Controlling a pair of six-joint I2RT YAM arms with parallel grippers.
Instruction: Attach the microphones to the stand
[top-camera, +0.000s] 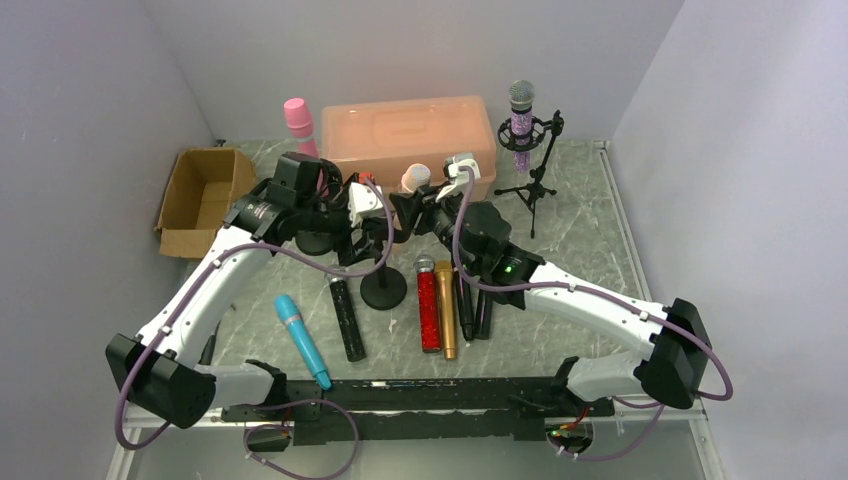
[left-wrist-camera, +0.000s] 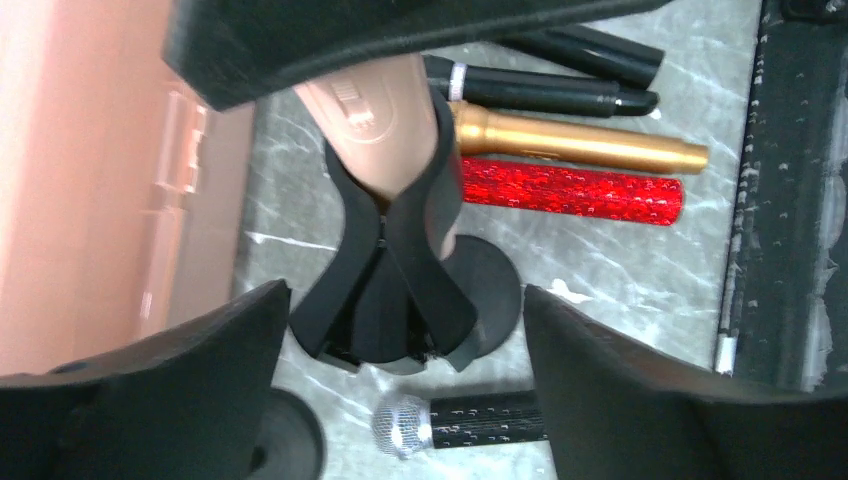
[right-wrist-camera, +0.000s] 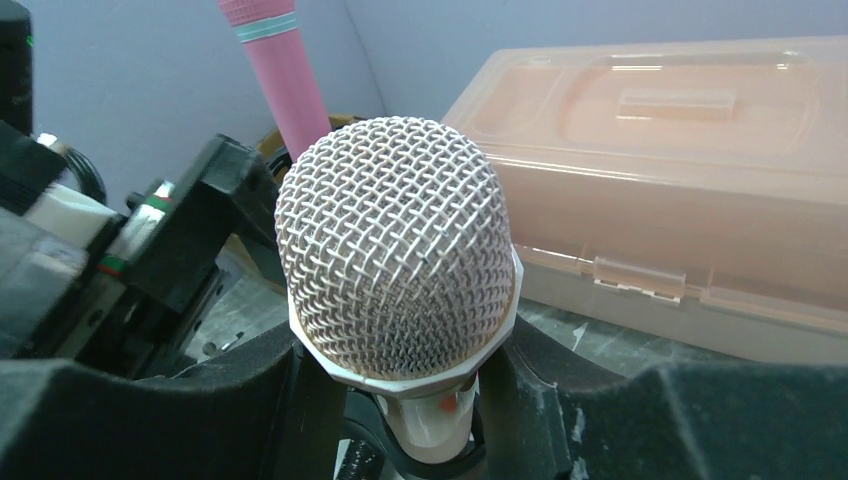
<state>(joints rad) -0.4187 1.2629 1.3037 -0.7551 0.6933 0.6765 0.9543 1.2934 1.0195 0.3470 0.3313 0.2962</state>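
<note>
A peach microphone (top-camera: 416, 178) stands upright at the table's middle, over a black stand with a round base (top-camera: 383, 290). My right gripper (top-camera: 428, 205) is shut on it: in the right wrist view the pads sit on both sides of the neck (right-wrist-camera: 440, 400), just under the mesh head (right-wrist-camera: 395, 245). In the left wrist view the peach body (left-wrist-camera: 385, 120) sits in the stand's black clip (left-wrist-camera: 395, 270). My left gripper (left-wrist-camera: 405, 340) is open, its fingers wide on either side of the clip and touching nothing. Teal (top-camera: 302, 340), black (top-camera: 346, 318), red glitter (top-camera: 428, 305) and gold (top-camera: 446, 310) microphones lie on the table.
A purple glitter microphone (top-camera: 521, 125) sits in a tripod stand (top-camera: 535, 190) at the back right. A pink microphone (top-camera: 298, 120) stands upright at the back left. A peach plastic box (top-camera: 410, 130) lies behind the arms, a cardboard box (top-camera: 205, 195) at left. More black microphones (top-camera: 472, 305) lie beside the gold one.
</note>
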